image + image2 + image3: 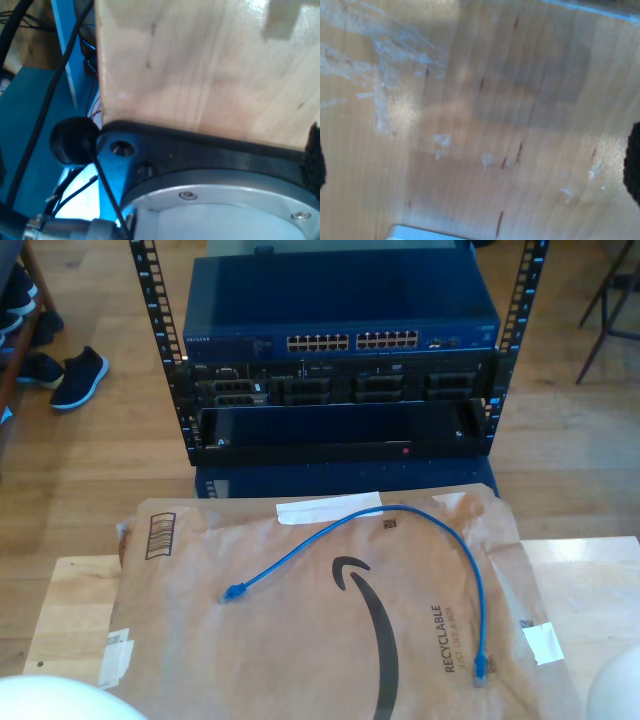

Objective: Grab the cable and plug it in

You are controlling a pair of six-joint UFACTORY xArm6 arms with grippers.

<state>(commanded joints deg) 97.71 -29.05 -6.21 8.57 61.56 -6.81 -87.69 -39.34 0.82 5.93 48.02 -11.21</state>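
Observation:
The cable (441, 526) is thin and bright blue and lies in an arc on a brown paper mailer (300, 660) in the exterior view. One plug (233, 592) rests toward that view's left, the other (482, 672) near its lower right. Nothing touches the cable. My second gripper (480, 167) hangs open over bare wood, a dark pad (635, 165) at each edge of its view. My first gripper shows one dark finger pad (312, 155) over a wooden table corner, with nothing held. White rounded arm parts (50, 702) (618, 690) sit at the exterior view's bottom corners.
Behind the table stands a rack with a blue network switch (340, 310) and its rows of ports (350, 342), with darker units (340, 390) below. The mailer covers most of the wooden table (75, 610). An arm base (215, 210) and black cables (45, 110) lie beside the table corner.

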